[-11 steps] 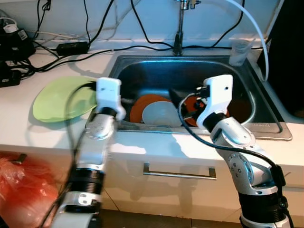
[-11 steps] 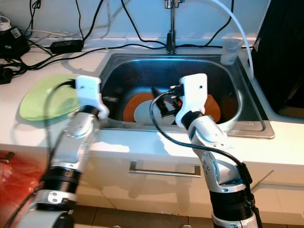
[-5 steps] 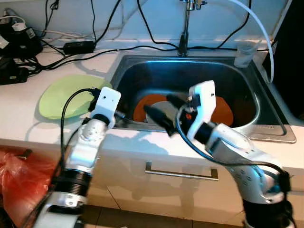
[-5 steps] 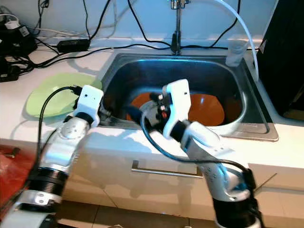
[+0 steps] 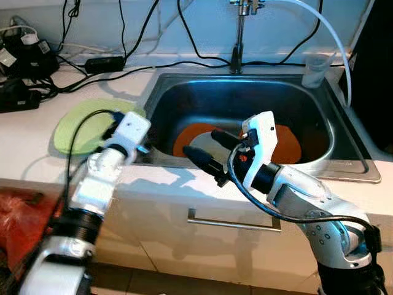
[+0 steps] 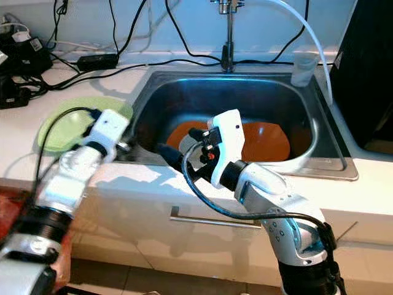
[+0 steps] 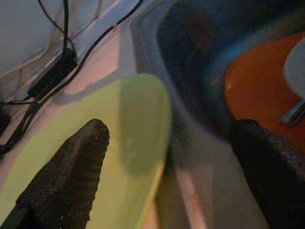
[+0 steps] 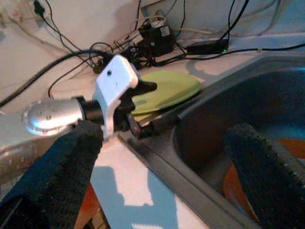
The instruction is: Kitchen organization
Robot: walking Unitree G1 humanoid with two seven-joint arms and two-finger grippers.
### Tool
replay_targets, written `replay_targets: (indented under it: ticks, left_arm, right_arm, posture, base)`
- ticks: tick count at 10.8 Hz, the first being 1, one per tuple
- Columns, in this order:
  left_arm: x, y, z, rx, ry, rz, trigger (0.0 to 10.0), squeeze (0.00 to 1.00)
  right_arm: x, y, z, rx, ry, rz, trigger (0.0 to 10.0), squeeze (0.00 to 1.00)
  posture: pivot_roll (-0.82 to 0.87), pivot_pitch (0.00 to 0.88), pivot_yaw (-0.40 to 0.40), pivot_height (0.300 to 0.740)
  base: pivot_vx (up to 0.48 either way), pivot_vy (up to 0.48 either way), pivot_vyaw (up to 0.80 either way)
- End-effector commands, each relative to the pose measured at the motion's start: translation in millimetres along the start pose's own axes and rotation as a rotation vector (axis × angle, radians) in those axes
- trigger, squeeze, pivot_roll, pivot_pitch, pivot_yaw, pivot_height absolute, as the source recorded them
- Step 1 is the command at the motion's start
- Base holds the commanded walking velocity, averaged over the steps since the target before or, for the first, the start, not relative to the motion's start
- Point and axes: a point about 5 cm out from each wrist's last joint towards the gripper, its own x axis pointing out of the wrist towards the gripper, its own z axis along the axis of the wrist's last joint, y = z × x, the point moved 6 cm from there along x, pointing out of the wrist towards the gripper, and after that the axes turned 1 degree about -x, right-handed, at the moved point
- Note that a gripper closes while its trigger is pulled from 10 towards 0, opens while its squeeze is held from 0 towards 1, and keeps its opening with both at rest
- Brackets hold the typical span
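A light green plate (image 5: 86,126) lies on the white counter left of the steel sink (image 5: 307,92). Two orange plates (image 5: 285,142) lie in the basin. My left gripper (image 5: 142,146) hovers over the sink's left rim, between the green plate (image 7: 95,143) and the basin; its fingers (image 7: 66,181) are spread wide, so it is open and empty. My right gripper (image 5: 207,149) hangs over the sink's front-left corner, open and empty, pointing toward the left gripper's white wrist block (image 8: 116,81). The right fingers hide part of the left orange plate (image 5: 193,132).
A faucet (image 5: 237,43) and a white hose rise behind the sink, with a clear plastic cup (image 5: 314,69) at the back right. Black cables and adapters (image 5: 24,58) crowd the counter's back left. A drawer handle (image 5: 233,219) sits below the counter; a red bag (image 5: 15,215) is at lower left.
My right gripper has drawn back out of the basin to the front-left corner and now covers part of the white plate seen earlier. The left arm has shifted slightly left. The camera moved too.
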Motion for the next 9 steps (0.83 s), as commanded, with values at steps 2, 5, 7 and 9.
replay_targets:
  ticks: [2,5,7,9]
  left_arm:
    - [5.6,10.9,-6.6,0.024,0.044,-0.009,10.0,0.00]
    - [10.6,19.4,-6.8,-0.040,0.042,0.002,10.0,0.00]
    - [11.0,19.6,-16.8,-0.009,0.089,-0.021,10.0,0.00]
    - [10.8,30.9,-27.1,0.077,0.148,-0.041,10.0,0.00]
  right_arm:
    - [-0.5,12.8,4.3,-0.010,-0.009,0.051,10.0,0.00]
    - [-3.4,13.2,3.9,-0.015,-0.009,0.046,10.0,0.00]
    - [-4.8,15.4,3.4,-0.016,-0.006,0.053,10.0,0.00]
    - [-6.0,15.9,4.6,-0.019,-0.009,0.051,10.0,0.00]
  posture:
    - [-0.07,0.000,0.122,0.740]
    - [-0.08,0.000,0.126,0.740]
    - [-0.08,0.000,0.125,0.740]
    - [-0.09,0.000,0.127,0.740]
  base:
    - [0.000,0.000,0.00]
    - [0.000,0.000,0.00]
    - [0.000,0.000,0.00]
    - [0.000,0.000,0.00]
